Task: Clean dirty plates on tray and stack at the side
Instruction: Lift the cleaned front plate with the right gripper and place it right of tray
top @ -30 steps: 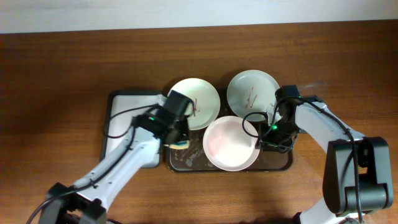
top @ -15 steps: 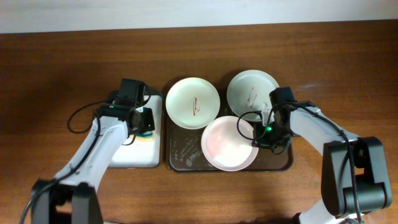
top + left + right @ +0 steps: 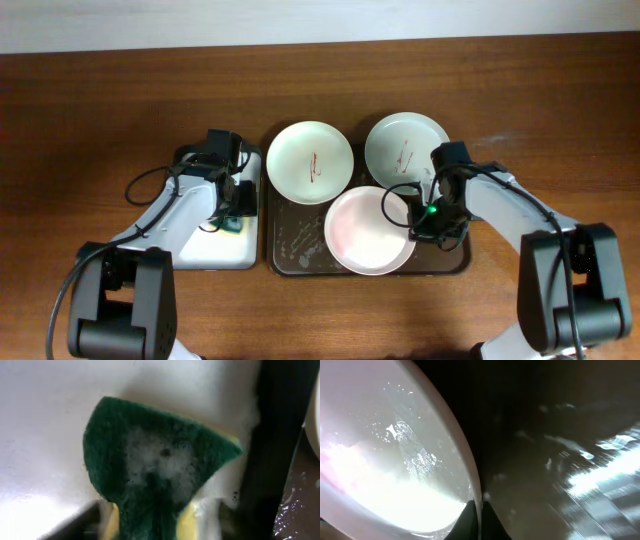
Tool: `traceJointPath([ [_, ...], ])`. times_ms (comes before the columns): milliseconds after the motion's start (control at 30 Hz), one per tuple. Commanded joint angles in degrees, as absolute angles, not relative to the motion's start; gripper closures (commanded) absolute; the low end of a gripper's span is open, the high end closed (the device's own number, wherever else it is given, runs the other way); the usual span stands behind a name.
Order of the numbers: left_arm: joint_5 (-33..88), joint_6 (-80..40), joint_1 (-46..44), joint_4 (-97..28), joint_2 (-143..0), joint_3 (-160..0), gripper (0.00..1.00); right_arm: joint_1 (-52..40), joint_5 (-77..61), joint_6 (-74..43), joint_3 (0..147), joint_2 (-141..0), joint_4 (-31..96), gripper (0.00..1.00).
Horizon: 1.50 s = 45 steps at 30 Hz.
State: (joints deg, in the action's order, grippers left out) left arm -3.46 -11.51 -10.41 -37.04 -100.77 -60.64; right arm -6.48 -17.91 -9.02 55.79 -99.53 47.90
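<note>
The right claw [image 3: 415,227] is narrow and pinches the right rim of the near white plate [image 3: 360,232]. This plate lies on the dark tray [image 3: 292,256], to the left of the claw. The left claw [image 3: 232,214] releases a green sponge [image 3: 155,460] on the white tray [image 3: 235,252], apart from the plates, so the right arm is nearer.

Overhead: fixed above, facing straight down, far, whole table [image 3: 100,100] | Left wrist: close, looking down on sponge [image 3: 160,470] on white tray [image 3: 45,425] (both tiny overhead) | Right wrist: closest, grazing plate [image 3: 395,460] rim and tray [image 3: 545,435], both shared with overhead
</note>
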Motion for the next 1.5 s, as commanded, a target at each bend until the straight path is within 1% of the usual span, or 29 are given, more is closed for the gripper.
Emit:
traceJointPath([
  [0,-4.5,-10.6,-10.0,-36.8,-101.5,-61.1,0.18,-7.2,-13.2,-8.5,58.5,-93.2,48.9,0.96],
  [33,-4.5,-10.6,-9.9,-36.7,-101.6,-61.1,0.13,-7.2,-12.1,-8.5,59.0,-91.3,48.9,0.96],
  [67,-4.5,-10.6,-9.9,-36.2,-101.6,-61.1,0.11,-7.2,-11.2,-8.5,59.3,-89.7,48.8,0.96],
  [167,-4.5,-10.6,-10.0,-34.6,-102.0,-61.0,0.09,-7.2,-6.6,-8.5,59.7,-86.2,48.9,0.96],
  [267,-4.5,-10.6,-10.0,-33.1,-102.9,-61.0,0.09,-8.2,0.9,-8.5,59.9,-83.1,48.8,0.96],
  [467,-4.3,-11.0,-10.0,-29.5,-105.8,-61.0,0.08,-15.0,17.5,-9.6,59.9,-79.1,47.5,0.96],
  [533,-4.3,-11.0,-10.0,-28.6,-105.8,-61.0,0.09,-17.7,21.4,-11.2,60.2,-79.0,47.5,0.96],
  [600,-4.3,-11.0,-10.0,-27.8,-105.8,-61.0,0.16,-20.1,23.5,-11.5,60.4,-79.0,47.0,0.96],
  [633,-4.3,-11.0,-10.0,-27.6,-105.8,-61.0,0.24,-21.3,24.5,-11.5,60.5,-79.0,46.6,0.96],
  [667,-4.3,-11.0,-10.0,-27.2,-105.8,-61.0,0.51,-23.7,26.8,-11.5,60.6,-79.0,46.1,0.96],
  [700,-4.3,-11.0,-10.0,-27.0,-105.8,-61.0,0.63,-25.1,28.7,-11.5,60.8,-79.0,46.0,0.96],
  [767,-4.3,-11.0,-10.0,-27.0,-105.8,-61.0,0.79,-27.4,32.2,-11.5,61.1,-79.0,46.0,0.96],
  [833,-4.3,-11.0,-10.0,-27.0,-105.8,-61.0,1.0,-29.8,36.0,-11.5,61.6,-79.0,45.7,0.96],
  [1000,-4.3,-11.0,-9.9,-27.0,-105.8,-61.0,1.0,-33.4,39.1,-11.5,62.9,-79.0,45.6,0.96],
  [1233,-4.3,-11.0,-10.0,-27.7,-105.2,-62.7,1.0,-33.4,39.8,-11.5,63.9,-79.0,45.6,0.96],
  [1267,-4.3,-11.0,-9.9,-28.3,-105.0,-62.9,0.69,-33.4,39.8,-11.5,64.3,-79.0,45.6,0.96],
  [1300,-4.3,-11.0,-10.0,-29.2,-104.7,-63.1,0.33,-33.4,39.7,-11.5,64.7,-79.0,45.6,0.96],
  [1333,-4.3,-11.0,-10.0,-30.4,-104.4,-63.2,0.22,-33.4,39.7,-11.5,65.2,-79.0,45.6,0.96],
  [1367,-4.2,-11.0,-10.0,-31.5,-104.2,-63.2,0.19,-33.4,39.7,-11.5,65.7,-79.0,45.6,0.96],
  [1400,-3.6,-11.0,-10.0,-33.0,-104.2,-63.2,0.12,-33.4,39.7,-11.5,66.1,-79.0,45.6,0.96],
  [1467,-1.3,-11.0,-10.0,-36.8,-104.2,-63.2,0.1,-33.4,39.4,-11.5,66.5,-79.0,45.6,0.96],
])
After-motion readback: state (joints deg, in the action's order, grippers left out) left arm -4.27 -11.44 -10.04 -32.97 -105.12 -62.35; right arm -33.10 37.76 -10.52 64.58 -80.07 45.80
